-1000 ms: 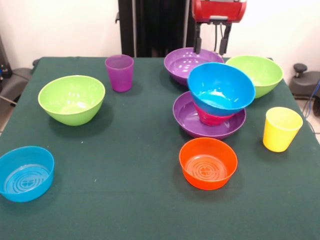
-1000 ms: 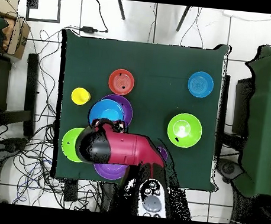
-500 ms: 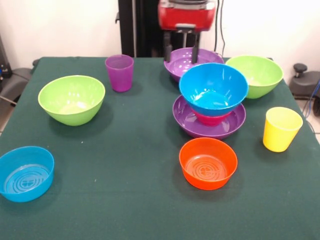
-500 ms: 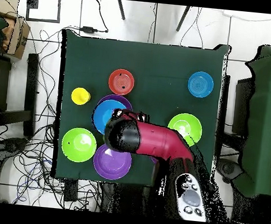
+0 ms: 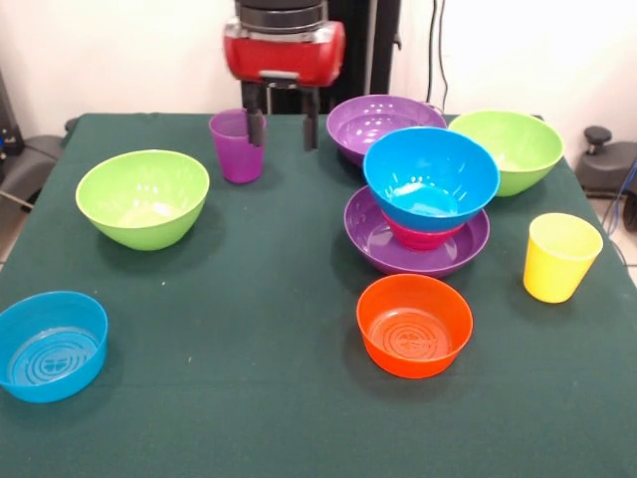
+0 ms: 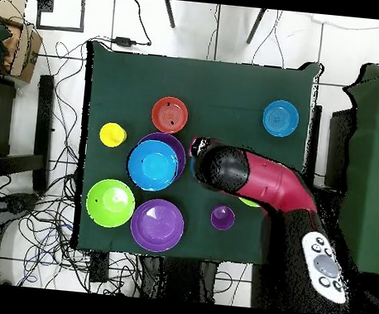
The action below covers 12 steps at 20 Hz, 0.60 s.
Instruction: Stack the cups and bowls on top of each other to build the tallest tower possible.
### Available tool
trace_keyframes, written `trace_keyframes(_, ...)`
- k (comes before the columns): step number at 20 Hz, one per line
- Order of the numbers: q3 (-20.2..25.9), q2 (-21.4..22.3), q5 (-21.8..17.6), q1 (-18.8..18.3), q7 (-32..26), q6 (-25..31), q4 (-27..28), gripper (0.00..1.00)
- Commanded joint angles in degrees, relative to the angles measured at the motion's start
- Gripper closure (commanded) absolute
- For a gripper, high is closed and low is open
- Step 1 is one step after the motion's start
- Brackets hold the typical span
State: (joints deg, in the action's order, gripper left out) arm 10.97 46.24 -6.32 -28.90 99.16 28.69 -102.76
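The tower stands right of centre: a wide purple bowl [image 5: 366, 235] as base, a small red-pink bowl [image 5: 418, 237] in it, and a large blue bowl [image 5: 430, 177] on top, a little tilted. In the overhead view the blue bowl [image 6: 153, 164] covers most of it. My gripper [image 5: 282, 128] hangs open and empty above the table's far side, between the purple cup [image 5: 238, 144] and the second purple bowl [image 5: 383, 123]. The yellow cup [image 5: 560, 256] stands at the right. The orange bowl [image 5: 414, 324] sits in front of the tower.
One lime green bowl [image 5: 142, 197] sits at the left, another [image 5: 508, 147] at the far right. A small translucent blue bowl [image 5: 52, 344] sits at the front left corner. In the overhead view my arm [image 6: 249, 178] covers the left green bowl.
My gripper has swung left along the far side, from above the tower to beside the purple cup. The blue bowl is still a little tilted.
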Motion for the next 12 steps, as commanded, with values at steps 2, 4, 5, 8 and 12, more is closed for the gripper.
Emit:
trace_keyframes(2, 8.33, -4.91, -5.47, -3.87, -11.87, 8.44, 7.31, 0.0)
trace_keyframes(4, 8.85, -5.75, -6.46, -5.01, -12.53, 8.1, 7.83, 0.0)
trace_keyframes(5, 9.19, -6.05, -6.94, -5.56, -12.67, 8.0, 7.91, 0.0)
trace_keyframes(8, 10.44, -8.03, -8.82, -7.61, -13.77, 7.1, 8.59, 0.0)
trace_keyframes(12, 11.65, -11.24, -11.13, -9.08, -14.13, 6.0, 10.31, 0.0)
